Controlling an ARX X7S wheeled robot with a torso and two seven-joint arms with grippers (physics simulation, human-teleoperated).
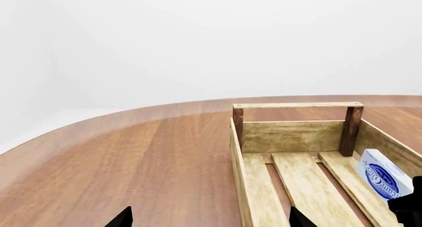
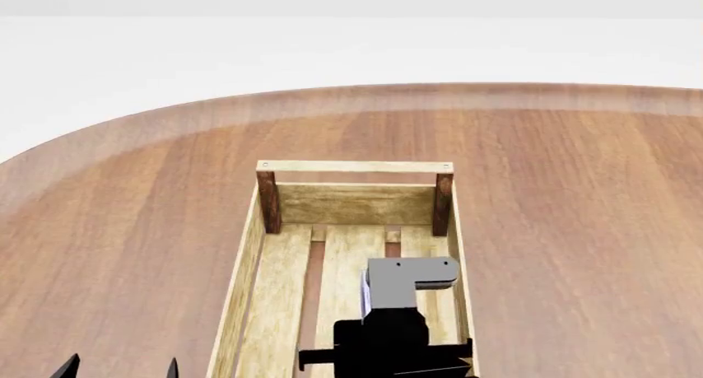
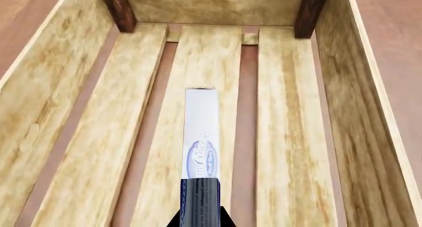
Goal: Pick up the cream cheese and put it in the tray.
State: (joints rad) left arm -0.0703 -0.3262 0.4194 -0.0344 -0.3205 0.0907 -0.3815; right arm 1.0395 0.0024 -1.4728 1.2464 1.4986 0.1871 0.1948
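Our right gripper (image 3: 199,214) holds the cream cheese (image 3: 200,138) edge-on, jaws clamped on its near end, long axis running along the tray (image 2: 357,167) slats, above the middle slat. Left gripper (image 1: 209,222): jaws wide, idle beside the tray.

Right gripper (image 3: 199,219) clamped; left gripper (image 2: 118,368) spread.

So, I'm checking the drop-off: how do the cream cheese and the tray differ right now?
The cream cheese is a small, flat, white box with a blue logo; the tray is a far larger open crate of pale wood slats with dark brown corner posts.

The cream cheese stands on edge, gripped by the right end effector; the tray lies flat on the table, ungripped.

The cream cheese is printed card; the tray shows bare wood grain.

Both are rectangular.
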